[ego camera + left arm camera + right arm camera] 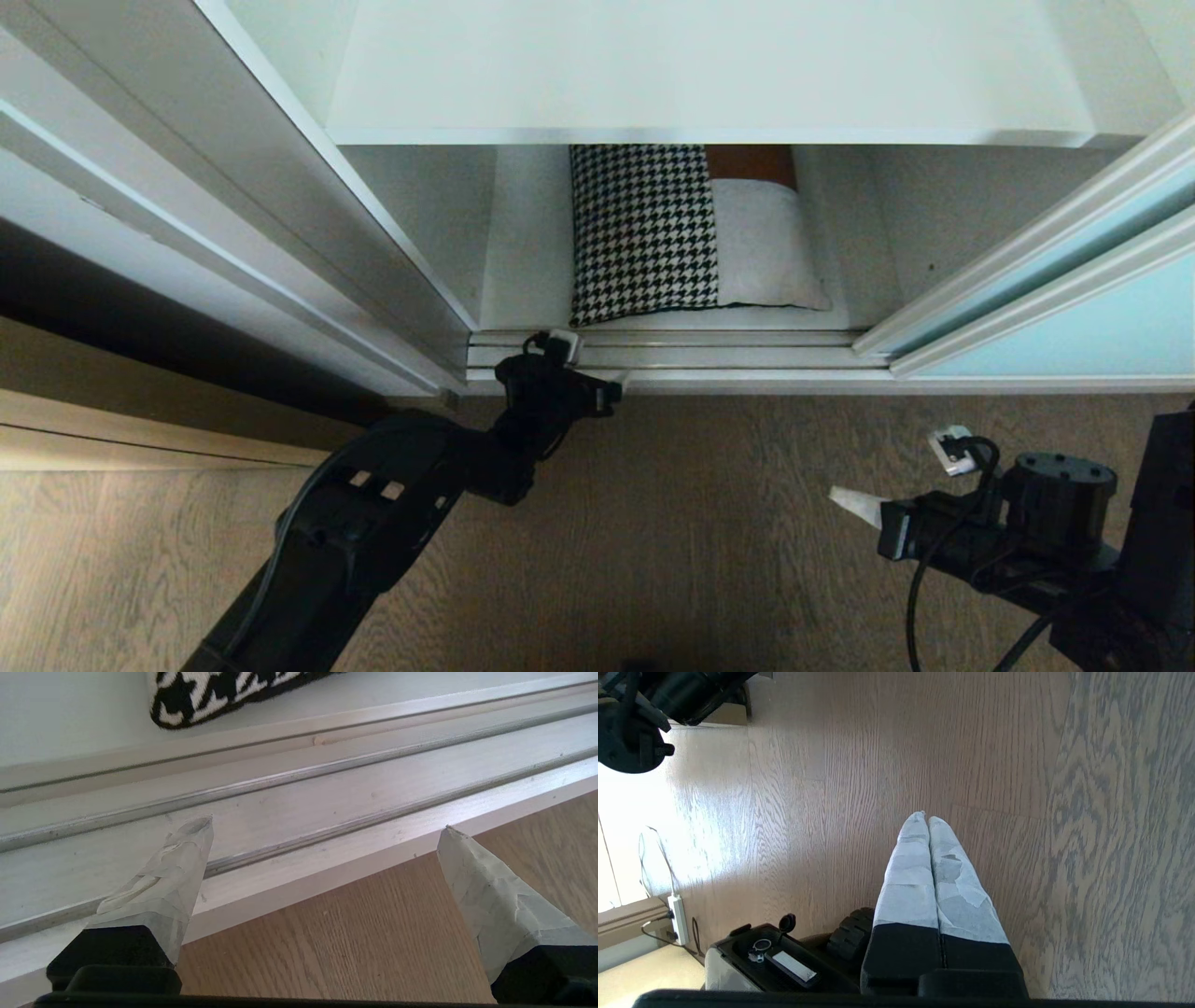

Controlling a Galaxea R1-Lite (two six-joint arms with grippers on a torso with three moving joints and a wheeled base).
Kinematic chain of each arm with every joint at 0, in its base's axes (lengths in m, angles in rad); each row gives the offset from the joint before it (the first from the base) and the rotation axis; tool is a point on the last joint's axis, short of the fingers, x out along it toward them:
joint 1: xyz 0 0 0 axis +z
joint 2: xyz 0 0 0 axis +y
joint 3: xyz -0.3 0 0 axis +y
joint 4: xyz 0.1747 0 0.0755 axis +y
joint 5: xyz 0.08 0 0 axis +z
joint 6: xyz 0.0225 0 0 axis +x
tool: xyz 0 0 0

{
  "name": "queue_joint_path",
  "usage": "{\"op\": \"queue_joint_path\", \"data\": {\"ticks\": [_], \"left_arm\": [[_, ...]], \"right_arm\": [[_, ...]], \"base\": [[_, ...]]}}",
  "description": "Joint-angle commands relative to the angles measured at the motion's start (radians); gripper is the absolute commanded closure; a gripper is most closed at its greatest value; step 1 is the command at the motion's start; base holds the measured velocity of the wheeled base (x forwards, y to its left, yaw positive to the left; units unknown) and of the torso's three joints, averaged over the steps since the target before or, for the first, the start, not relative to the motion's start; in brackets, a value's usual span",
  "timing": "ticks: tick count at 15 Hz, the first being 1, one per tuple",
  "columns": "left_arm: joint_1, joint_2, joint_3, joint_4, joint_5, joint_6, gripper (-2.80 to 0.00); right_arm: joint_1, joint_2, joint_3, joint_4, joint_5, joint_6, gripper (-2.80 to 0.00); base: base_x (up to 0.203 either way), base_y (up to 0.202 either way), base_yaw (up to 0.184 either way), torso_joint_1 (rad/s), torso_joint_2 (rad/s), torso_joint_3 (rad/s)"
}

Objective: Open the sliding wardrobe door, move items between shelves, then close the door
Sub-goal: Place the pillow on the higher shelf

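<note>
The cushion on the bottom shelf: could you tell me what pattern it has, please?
The cushion is half black-and-white houndstooth, half cream with brown behind; clearest in the head view.

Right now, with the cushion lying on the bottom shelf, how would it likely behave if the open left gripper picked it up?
The cushion looks soft: its rounded, puffy edges suggest it would squash and sag rather than stay stiff. Probably light for its size. Its woven houndstooth fabric likely gives decent grip, and lying flat on the shelf it won't roll. The left gripper hangs open outside the door track.
</note>
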Motion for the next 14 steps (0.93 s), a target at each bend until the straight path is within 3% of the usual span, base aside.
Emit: {"op": "queue_joint_path", "data": {"ticks": [1, 2, 3, 14], "left_arm": [[-0.001, 0.003, 0.0, -0.003, 0.0, 0.0, -2.8], [-0.001, 0.003, 0.0, 0.002, 0.0, 0.0, -2.8], [-0.001, 0.003, 0.0, 0.012, 0.0, 0.0, 0.0], [0.003, -0.004, 0.0, 0.009, -0.012, 0.0, 0.0]], "right_arm": [[0.0, 0.002, 0.002, -0.008, 0.003, 0.001, 0.0], [0.0, 0.002, 0.002, -0.008, 0.003, 0.001, 0.0], [0.0, 0.002, 0.002, -0.008, 0.003, 0.001, 0.0], [0.0, 0.002, 0.009, -0.01, 0.006, 0.001, 0.0]], "base": [[0.0, 0.0, 0.0, 0.0, 0.0, 0.0], [0.0, 0.0, 0.0, 0.0, 0.0, 0.0], [0.0, 0.0, 0.0, 0.0, 0.0, 0.0], [0.0, 0.0, 0.0, 0.0, 0.0, 0.0]]}}
